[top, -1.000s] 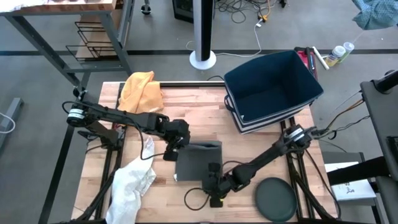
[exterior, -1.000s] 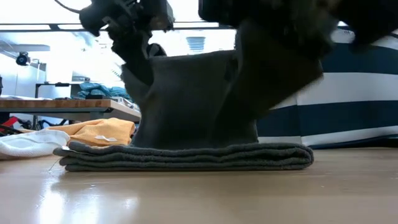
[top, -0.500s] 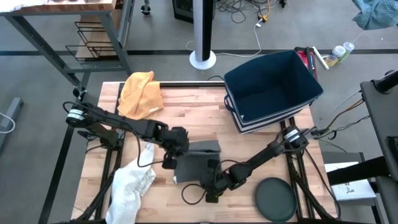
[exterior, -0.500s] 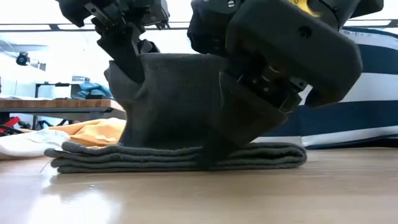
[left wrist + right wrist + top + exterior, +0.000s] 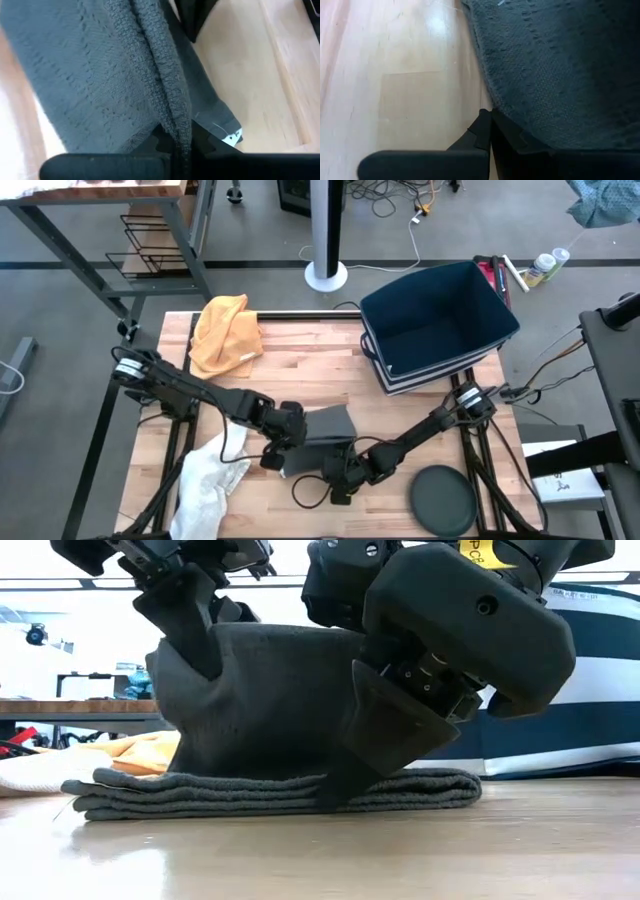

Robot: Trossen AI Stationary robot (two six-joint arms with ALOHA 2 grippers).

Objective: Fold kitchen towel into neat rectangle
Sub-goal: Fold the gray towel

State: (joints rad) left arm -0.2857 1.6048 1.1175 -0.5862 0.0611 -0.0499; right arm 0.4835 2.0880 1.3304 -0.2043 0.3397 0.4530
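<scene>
Off beyond my fingers toward the far right corner of the table (image 5: 330,365) sits a dark blue bin (image 5: 437,323) with a striped lower edge, its open mouth facing up, well apart from where I am working. An orange cloth (image 5: 226,330) lies bunched at the far left corner, and a white cloth (image 5: 209,477) is crumpled near the left edge, just beside my left fingers. A round dark disc (image 5: 441,500) rests flat near the front right corner, close to my right fingers but not touching them.
</scene>
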